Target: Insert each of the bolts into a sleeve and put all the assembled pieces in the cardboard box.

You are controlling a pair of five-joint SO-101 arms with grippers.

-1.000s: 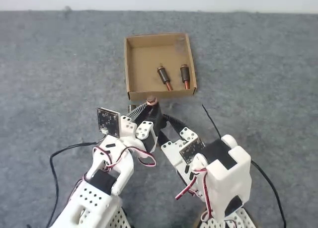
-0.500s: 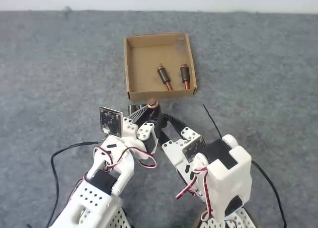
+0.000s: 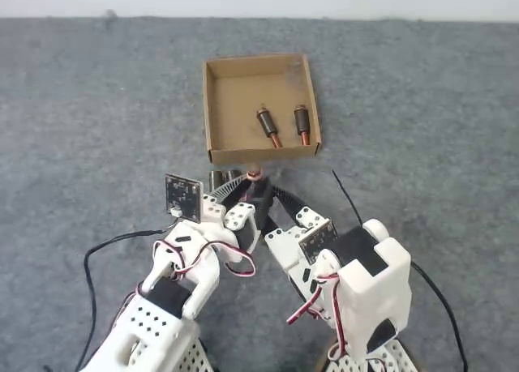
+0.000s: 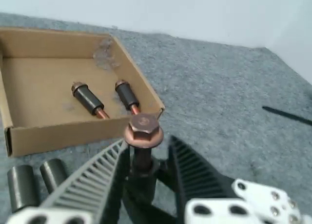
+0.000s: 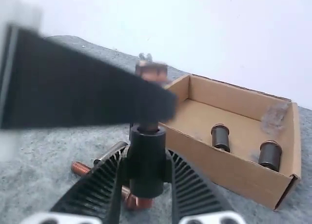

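A copper bolt (image 4: 143,130) stands upright just in front of the cardboard box (image 3: 212,104), and my left gripper (image 4: 146,151) is opening around its shaft. Under it, my right gripper (image 5: 146,158) is shut on a black sleeve (image 5: 146,160), with the bolt's shaft entering its top. In the high view both grippers meet at the bolt (image 3: 254,176), close to the box's near wall. Two assembled pieces (image 3: 268,125) (image 3: 302,123) lie inside the box. Two loose sleeves (image 4: 22,187) (image 4: 53,173) lie on the carpet beside the grippers. A loose bolt (image 5: 80,168) lies under the right gripper.
Grey carpet (image 3: 422,104) covers the table. A black cable (image 3: 345,198) runs on the carpet beside the right arm, and another cable (image 3: 105,246) loops out from the left arm. The box's near wall (image 5: 229,177) stands right behind the held parts.
The bolt's head has come lower and slightly toward the arms, sinking further into the sleeve. The left gripper followed it; the right arm barely shifted.
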